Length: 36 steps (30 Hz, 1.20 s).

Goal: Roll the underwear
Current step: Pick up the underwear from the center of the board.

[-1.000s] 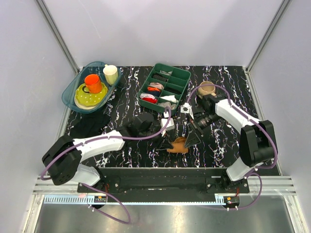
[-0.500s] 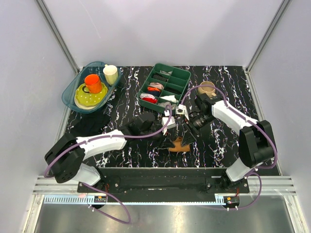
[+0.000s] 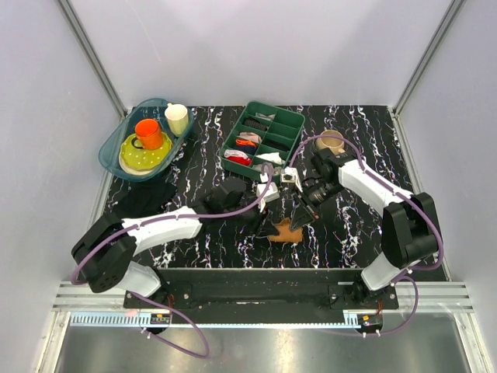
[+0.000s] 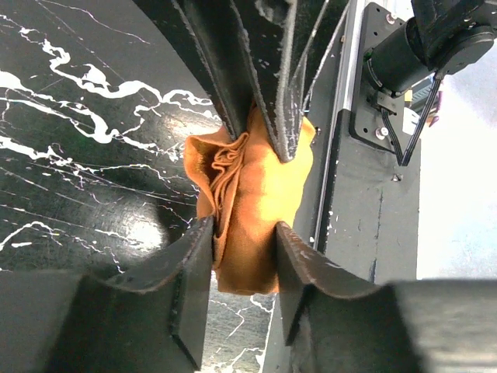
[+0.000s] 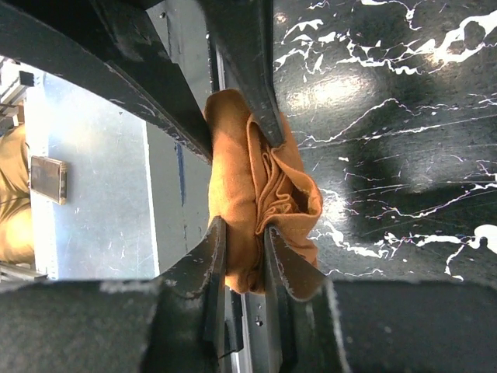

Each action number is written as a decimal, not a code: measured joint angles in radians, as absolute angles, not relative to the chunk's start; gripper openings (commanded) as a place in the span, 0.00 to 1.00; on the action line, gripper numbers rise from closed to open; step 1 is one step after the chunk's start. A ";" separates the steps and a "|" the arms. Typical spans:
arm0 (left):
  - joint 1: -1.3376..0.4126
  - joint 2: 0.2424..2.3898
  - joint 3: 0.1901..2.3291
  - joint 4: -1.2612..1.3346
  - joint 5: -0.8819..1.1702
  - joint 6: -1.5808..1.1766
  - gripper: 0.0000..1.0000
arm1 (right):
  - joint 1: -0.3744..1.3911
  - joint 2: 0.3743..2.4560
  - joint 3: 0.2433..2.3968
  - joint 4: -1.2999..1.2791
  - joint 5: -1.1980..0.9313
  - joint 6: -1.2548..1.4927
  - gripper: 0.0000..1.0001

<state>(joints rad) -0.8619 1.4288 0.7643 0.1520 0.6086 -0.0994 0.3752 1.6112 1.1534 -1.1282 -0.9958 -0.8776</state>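
The underwear (image 3: pixel 287 231) is a bunched rust-orange bundle at the table's near edge. Both grippers meet on it from opposite sides. In the left wrist view the underwear (image 4: pixel 248 183) fills the gap of my left gripper (image 4: pixel 245 233), and both pads touch the fabric. The right arm's fingers (image 4: pixel 272 93) pinch its far end. In the right wrist view my right gripper (image 5: pixel 242 233) is shut tight on a fold of the underwear (image 5: pixel 233 155), with the left arm's fingers (image 5: pixel 252 78) on the other end. From above, my left gripper (image 3: pixel 269 226) and right gripper (image 3: pixel 300 216) flank the bundle.
A green divided tray (image 3: pixel 289 118) with small fabric rolls stands behind the grippers. A tan mug (image 3: pixel 330 142) sits at the back right and a blue tub (image 3: pixel 111 150) of dishes at the back left. A black cloth (image 3: pixel 144 198) lies left. The table's front rail (image 4: pixel 365 202) runs beside the bundle.
My right gripper has come down and leftward onto the bundle and closed on it. The left jaws have widened slightly around the fabric.
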 measured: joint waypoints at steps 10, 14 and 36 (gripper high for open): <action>-0.845 1.385 0.759 0.188 0.547 -0.131 0.99 | 0.377 1.611 1.154 -1.175 -1.027 -0.896 0.12; -0.831 1.315 0.757 0.173 0.503 -0.130 0.99 | 0.379 1.611 1.156 -1.172 -1.033 -0.890 0.12; -0.672 0.720 0.828 -0.474 0.131 0.064 0.99 | 0.233 2.113 2.066 -1.042 -0.789 -0.690 0.11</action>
<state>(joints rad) -0.6720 0.7204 0.8276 -0.4740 0.1307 0.0643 0.2325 2.1128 2.0659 -1.0424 -0.7887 -0.6903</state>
